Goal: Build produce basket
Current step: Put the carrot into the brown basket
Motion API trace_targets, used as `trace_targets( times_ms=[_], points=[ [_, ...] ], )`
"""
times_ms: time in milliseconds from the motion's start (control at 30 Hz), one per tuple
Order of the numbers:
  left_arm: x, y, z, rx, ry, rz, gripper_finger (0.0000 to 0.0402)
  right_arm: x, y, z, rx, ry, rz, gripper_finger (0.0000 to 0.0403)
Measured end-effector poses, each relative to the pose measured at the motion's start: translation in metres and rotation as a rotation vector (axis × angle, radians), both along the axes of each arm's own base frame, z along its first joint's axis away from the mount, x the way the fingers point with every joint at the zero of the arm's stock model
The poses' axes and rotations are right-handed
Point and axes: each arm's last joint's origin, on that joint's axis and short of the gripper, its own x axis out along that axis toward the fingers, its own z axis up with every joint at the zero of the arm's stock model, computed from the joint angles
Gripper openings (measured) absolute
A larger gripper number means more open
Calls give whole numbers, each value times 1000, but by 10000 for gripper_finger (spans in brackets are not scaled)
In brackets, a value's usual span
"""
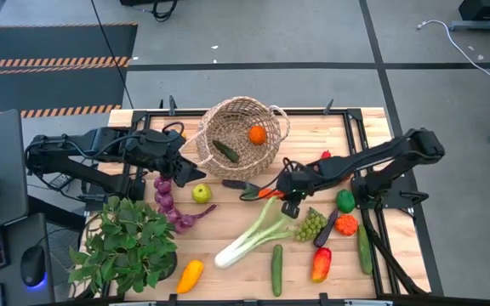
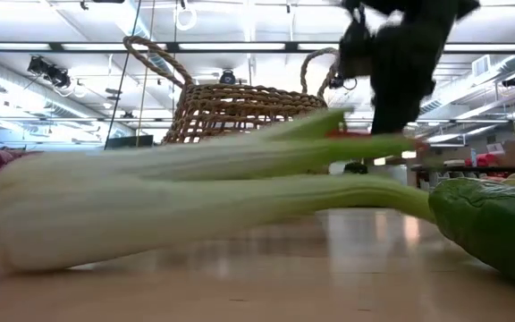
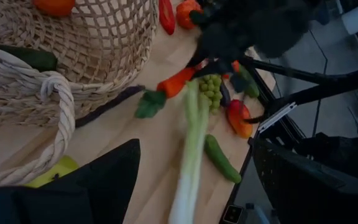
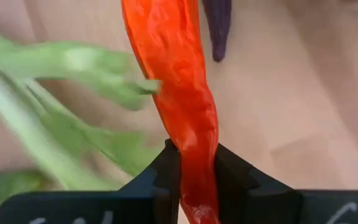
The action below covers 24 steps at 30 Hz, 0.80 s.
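Observation:
The tan straw basket (image 1: 243,127) stands at the table's far middle with an orange (image 1: 257,134) and a dark cucumber (image 1: 225,150) inside. My right gripper (image 1: 279,194) is just near-right of it, over the leek's (image 1: 253,234) leafy end, shut on a red chili (image 1: 266,195). My left gripper (image 1: 196,176) hovers open at the basket's near-left side, above the green apple (image 1: 201,193). Grapes (image 1: 310,223), peppers (image 1: 345,201), two cucumbers (image 1: 276,269), a yellow squash (image 1: 190,274) and the purple string (image 1: 173,208) lie on the table. My right gripper (image 4: 197,155) pinches the red chili near its pointed end (image 4: 194,134) between the two fingers. The fingers come from the table's right and lie along the chili. Its green stem end (image 3: 149,102) points away toward the basket. The chili stays about level above the leek.
A leafy potted plant (image 1: 126,242) fills the near-left corner. A long dark purple pod (image 1: 238,183) lies just near the basket. An orange pepper (image 1: 345,224), a red-yellow pepper (image 1: 321,263) and a cucumber (image 1: 363,248) crowd the right side.

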Motion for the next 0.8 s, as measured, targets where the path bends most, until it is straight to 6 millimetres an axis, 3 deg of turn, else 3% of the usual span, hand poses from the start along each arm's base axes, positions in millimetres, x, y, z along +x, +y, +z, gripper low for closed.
trace_targets(
  times_ms=[267,433,567,800],
  points=[
    [0,0,0,6,0,-4,318,-3,0,82,-146,-147,-13,73],
    [0,0,0,9,-1,-6,318,5,-13,122,-313,-293,-80,74],
    [0,0,1,8,-7,-6,318,13,-34,130,-367,-365,-162,74],
    [3,0,4,4,-52,-6,318,31,-69,129,-293,-456,-231,90]
  ],
)
